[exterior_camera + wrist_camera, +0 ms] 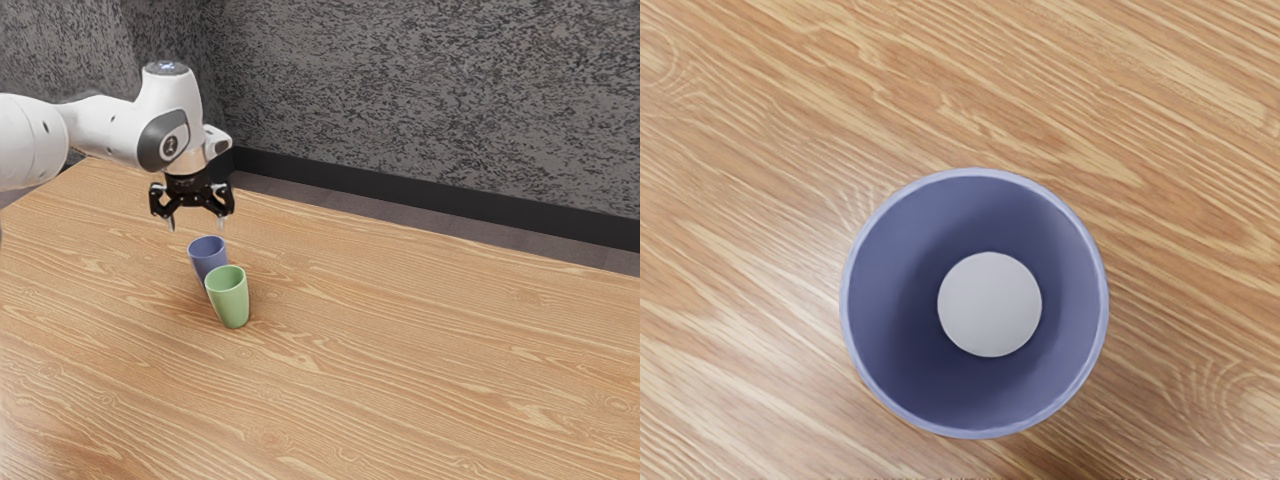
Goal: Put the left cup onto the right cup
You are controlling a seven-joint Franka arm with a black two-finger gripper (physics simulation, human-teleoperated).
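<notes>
Overhead, tool (195,223) spread — above blue cup (207,256); green cup (228,296) just beside it.

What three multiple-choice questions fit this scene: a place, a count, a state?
1. Where does the gripper hang?
A. above the blue cup
B. above the green cup
C. beside the wall
2. How many cups stand on the table?
A. one
B. two
C. three
3. What is the gripper's state?
A. open, empty
B. shut on the blue cup
C. shut on the green cup
Answers: 1 A, the wrist view looks straight into the blue cup. 2 B, one blue, one green cup. 3 A, jaws apart above the rim.
</notes>
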